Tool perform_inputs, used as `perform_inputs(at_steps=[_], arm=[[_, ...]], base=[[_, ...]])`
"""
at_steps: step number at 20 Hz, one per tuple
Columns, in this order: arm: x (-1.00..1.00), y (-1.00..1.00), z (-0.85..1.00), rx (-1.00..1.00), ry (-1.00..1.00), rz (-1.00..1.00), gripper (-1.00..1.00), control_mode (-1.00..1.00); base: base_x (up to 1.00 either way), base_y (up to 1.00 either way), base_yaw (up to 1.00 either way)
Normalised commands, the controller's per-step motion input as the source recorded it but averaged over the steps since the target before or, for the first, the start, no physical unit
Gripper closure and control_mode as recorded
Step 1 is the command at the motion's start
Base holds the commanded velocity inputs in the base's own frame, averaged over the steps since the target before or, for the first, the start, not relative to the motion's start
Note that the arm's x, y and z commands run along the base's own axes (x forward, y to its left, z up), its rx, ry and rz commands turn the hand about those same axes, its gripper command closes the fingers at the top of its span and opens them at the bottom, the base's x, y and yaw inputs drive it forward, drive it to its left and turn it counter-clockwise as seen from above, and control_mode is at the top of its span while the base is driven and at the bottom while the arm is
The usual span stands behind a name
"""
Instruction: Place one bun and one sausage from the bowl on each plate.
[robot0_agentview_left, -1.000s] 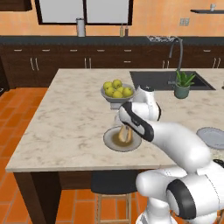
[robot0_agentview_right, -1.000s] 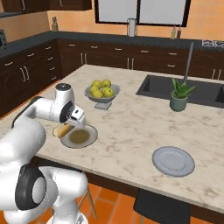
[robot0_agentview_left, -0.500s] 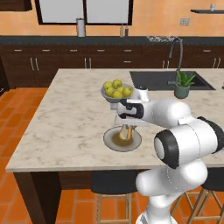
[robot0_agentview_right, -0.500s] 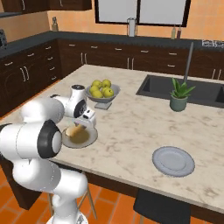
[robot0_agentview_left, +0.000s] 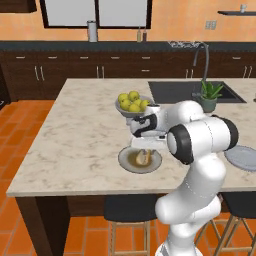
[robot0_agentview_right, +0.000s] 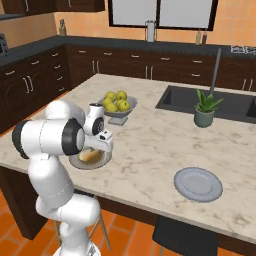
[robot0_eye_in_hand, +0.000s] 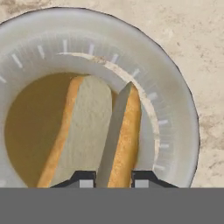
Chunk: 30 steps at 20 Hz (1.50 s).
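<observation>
The wide plate has a grey rim and an olive-brown inside, and it stands near the counter's front edge. A split tan bun lies on it. My gripper points straight down at the plate. Its two fingertips are held apart on either side of the bun's crusty half. The sausage is hidden or out of view. One small grey plate lies bare to the right; the other plate is under my gripper.
A grey footed bowl of yellow-green fruit stands just behind the hand. Farther right are the sink, its faucet and a potted plant. A stool sits under the counter's front edge.
The hand has stayed over the plate while the arm's elbow and upper links have swung round to stand more upright. The bun, held up before, now rests on the plate.
</observation>
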Motion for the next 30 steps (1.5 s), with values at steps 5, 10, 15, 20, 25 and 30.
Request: perform_inputs(at_steps=[5, 10, 15, 20, 25, 30], arm=[[0.00, 0.00, -0.36, 0.00, 0.03, 0.00, -1.00, -1.00], [-0.14, 0.00, 0.01, 0.00, 0.00, 0.00, -1.00, -1.00], [-0.44, -0.06, 0.27, 0.02, -0.02, 0.00, -1.00, -1.00], [-0.87, -0.34, 0.66, 0.11, -0.03, 0.00, -1.00, -1.00], [-0.96, -0.56, 0.69, 0.13, 0.00, 0.00, -1.00, -1.00], [-0.94, -0.63, 0.71, 0.06, -0.09, 0.03, -1.00, -1.00]], base=[[0.00, 0.00, 0.00], [0.00, 0.00, 0.00], [0.00, 0.00, 0.00], [0.00, 0.00, 0.00], [0.00, 0.00, 0.00], [0.00, 0.00, 0.00]])
